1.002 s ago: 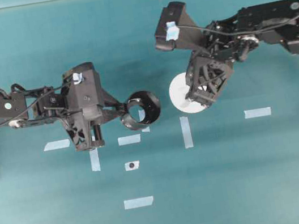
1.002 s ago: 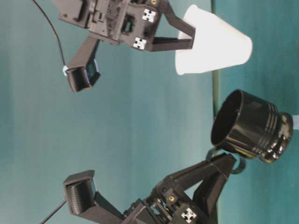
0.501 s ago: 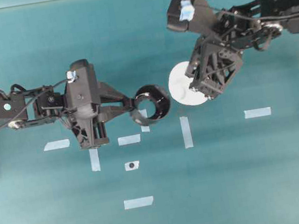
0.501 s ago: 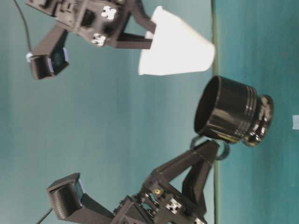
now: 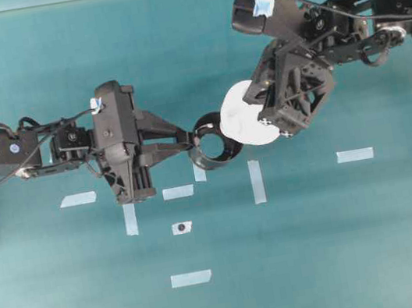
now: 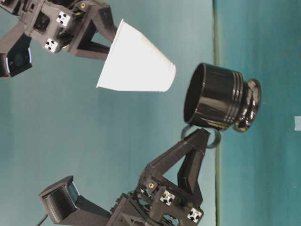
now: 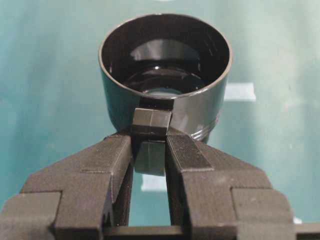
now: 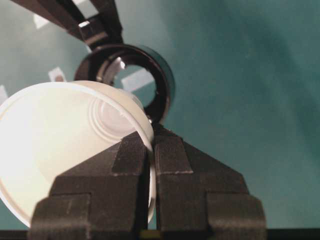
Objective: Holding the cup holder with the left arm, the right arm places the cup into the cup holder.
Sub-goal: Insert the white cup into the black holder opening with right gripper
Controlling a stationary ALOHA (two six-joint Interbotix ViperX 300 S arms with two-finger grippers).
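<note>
We see the right arm [image 5: 355,6] carrying the cup [image 6: 134,61] in the air, its right gripper [image 8: 150,150] pinched onto the rim, base just beside the cup holder [image 6: 216,96] mouth. The left arm [image 5: 30,144] holds that holder aloft, left gripper [image 7: 150,150] clamped narrow on its square tab [image 7: 151,122].

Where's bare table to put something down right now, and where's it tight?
Free: the wide strip below the lowest tape strip, and the right side beyond the far-right tape strip. Crowded: the middle, where the left gripper holds the cup holder beside the cup in the right gripper.
</note>
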